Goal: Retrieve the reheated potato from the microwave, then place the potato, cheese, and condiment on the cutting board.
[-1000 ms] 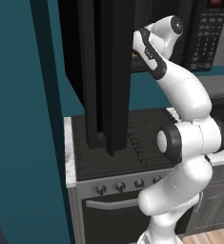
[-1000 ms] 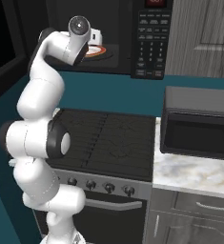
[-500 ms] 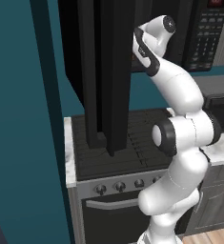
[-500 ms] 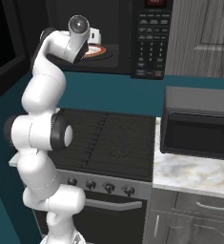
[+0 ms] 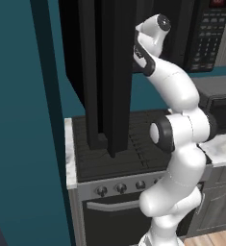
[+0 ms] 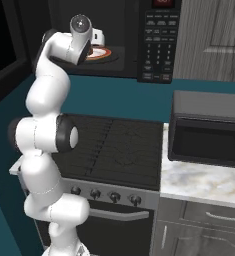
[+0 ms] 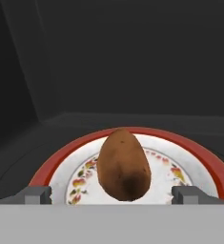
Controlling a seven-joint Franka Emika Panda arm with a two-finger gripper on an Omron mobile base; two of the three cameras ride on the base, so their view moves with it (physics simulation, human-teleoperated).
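Okay, going view by view, no fluff.

Left base view: microwave (image 5: pixel 191 33) door swung wide open toward the camera, blocking most of the cavity. Arm bent up and reaching in behind that door, wrist up at the opening. Stove (image 5: pixel 114 153) right underneath. Can't read the jaws from this side.

Right base view: much better angle. Hand (image 6: pixel 100 38) already inside the cavity, sitting just over the near edge of the red-rimmed plate (image 6: pixel 101 54). Keypad to the right of the opening, smaller dark box appliance (image 6: pixel 209 130) on the marble counter (image 6: pixel 199 182) lower right, well out of the way. No board, cheese or condiment to be seen from here.

Hand view: potato (image 7: pixel 123 165) dead centre on the plate, long axis pointing away from the camera. Both fingertips (image 7: pixel 37 195) spread wide, one each side of it, neither touching, nothing held.

Tips for the grab, just my read:
- Push forward a touch more so the pads land on the fat middle, not the near tip.
- Stay level, avoid scraping the plate rim.
- Close slow; round skin probably likes to squirt out.
- Lift a little, then back straight out, minding the open door on the left.
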